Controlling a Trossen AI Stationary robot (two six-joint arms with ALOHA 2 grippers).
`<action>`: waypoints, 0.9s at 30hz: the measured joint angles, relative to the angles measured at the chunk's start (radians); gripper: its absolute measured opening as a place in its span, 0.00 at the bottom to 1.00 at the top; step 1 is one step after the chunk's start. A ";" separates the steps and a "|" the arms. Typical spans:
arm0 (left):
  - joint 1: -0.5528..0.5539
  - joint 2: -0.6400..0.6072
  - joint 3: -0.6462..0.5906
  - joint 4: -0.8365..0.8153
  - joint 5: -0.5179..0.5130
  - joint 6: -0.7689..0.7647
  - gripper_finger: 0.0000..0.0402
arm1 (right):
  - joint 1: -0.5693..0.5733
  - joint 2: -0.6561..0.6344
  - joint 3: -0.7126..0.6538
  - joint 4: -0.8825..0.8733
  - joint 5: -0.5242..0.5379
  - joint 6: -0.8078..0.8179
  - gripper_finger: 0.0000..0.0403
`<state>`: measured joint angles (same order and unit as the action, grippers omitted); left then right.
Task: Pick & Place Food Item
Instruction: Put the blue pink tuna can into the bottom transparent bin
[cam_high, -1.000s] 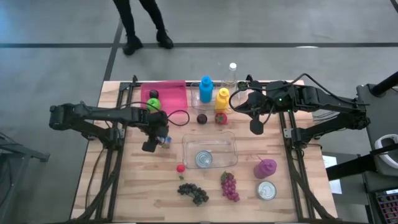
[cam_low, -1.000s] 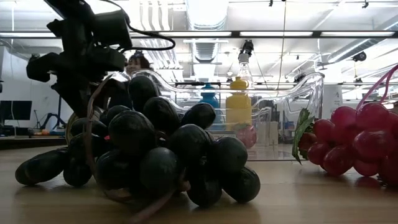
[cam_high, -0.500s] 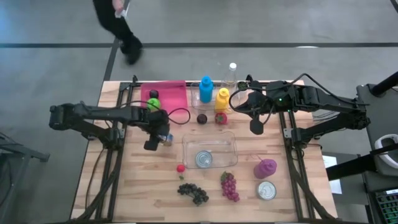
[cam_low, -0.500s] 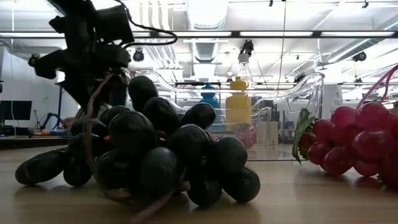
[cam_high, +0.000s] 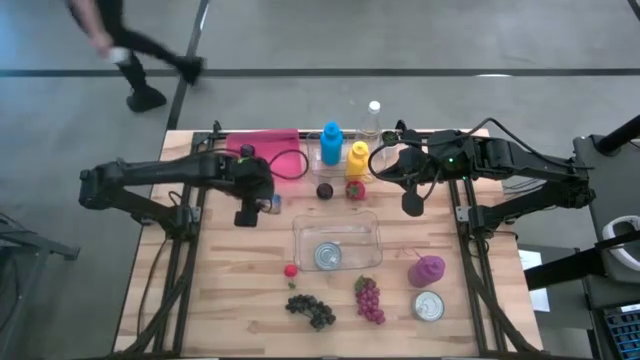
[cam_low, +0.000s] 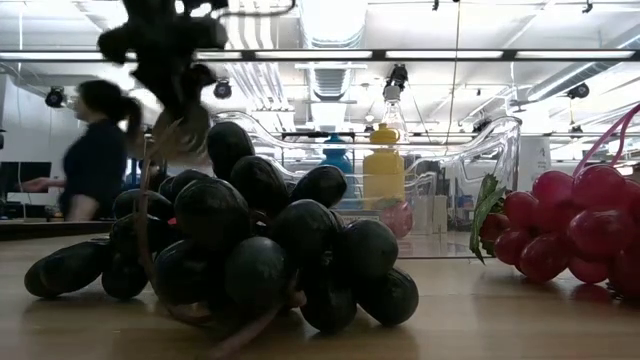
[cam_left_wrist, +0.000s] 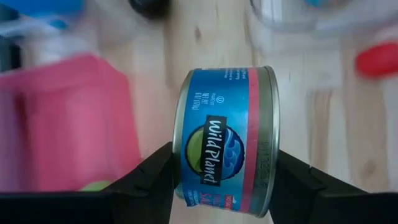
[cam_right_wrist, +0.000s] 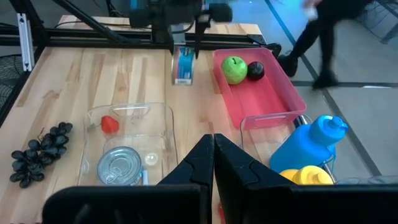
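Observation:
My left gripper (cam_high: 258, 206) is shut on a blue "Wild Planet" tin (cam_left_wrist: 227, 140), held above the table just near of the pink tray (cam_high: 285, 152). In the right wrist view the tin (cam_right_wrist: 182, 65) hangs below the fingers, beside the tray (cam_right_wrist: 261, 93), which holds a green apple (cam_right_wrist: 234, 68) and a dark fruit (cam_right_wrist: 255, 70). In the low view this gripper (cam_low: 165, 55) is high at the upper left. My right gripper (cam_high: 410, 205) is shut and empty, hovering right of the clear container (cam_high: 337, 243). My left gripper pinches the tin between its two fingers (cam_left_wrist: 152, 177), one on each flat end (cam_left_wrist: 181, 155). The fingers come from above, pointing down. The tin stands on edge with its labelled side wall toward the wrist camera, and hangs clear of the table.
The clear container holds a silver tin (cam_right_wrist: 124, 163); a strawberry (cam_right_wrist: 109, 123) lies just outside it. Black grapes (cam_high: 311, 310), red grapes (cam_high: 369, 300), a purple object (cam_high: 427, 269) and a silver tin (cam_high: 429, 306) lie near the front edge. Blue (cam_high: 331, 143) and yellow (cam_high: 357, 158) bottles stand at the back. A person (cam_low: 95, 150) walks beyond the table.
My left gripper has risen and gone toward the table's far edge and the pink tray, still shut on the blue tin, which goes with it. The person behind the table has walked off to the left.

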<state>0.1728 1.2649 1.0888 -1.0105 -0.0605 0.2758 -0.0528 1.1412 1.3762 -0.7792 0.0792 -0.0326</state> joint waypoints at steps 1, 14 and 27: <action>0.000 0.000 0.026 -0.005 0.000 -0.017 0.47 | 0.000 0.000 0.000 0.000 0.000 0.000 0.02; -0.001 0.112 0.270 0.029 0.186 -0.460 0.47 | 0.000 0.000 0.000 0.000 0.000 0.003 0.02; -0.084 0.390 0.368 0.222 0.353 -0.625 0.48 | 0.000 0.000 0.000 0.000 0.000 -0.001 0.02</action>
<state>0.0890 1.6546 1.4570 -0.7881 0.2923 -0.3492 -0.0528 1.1416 1.3762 -0.7792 0.0795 -0.0332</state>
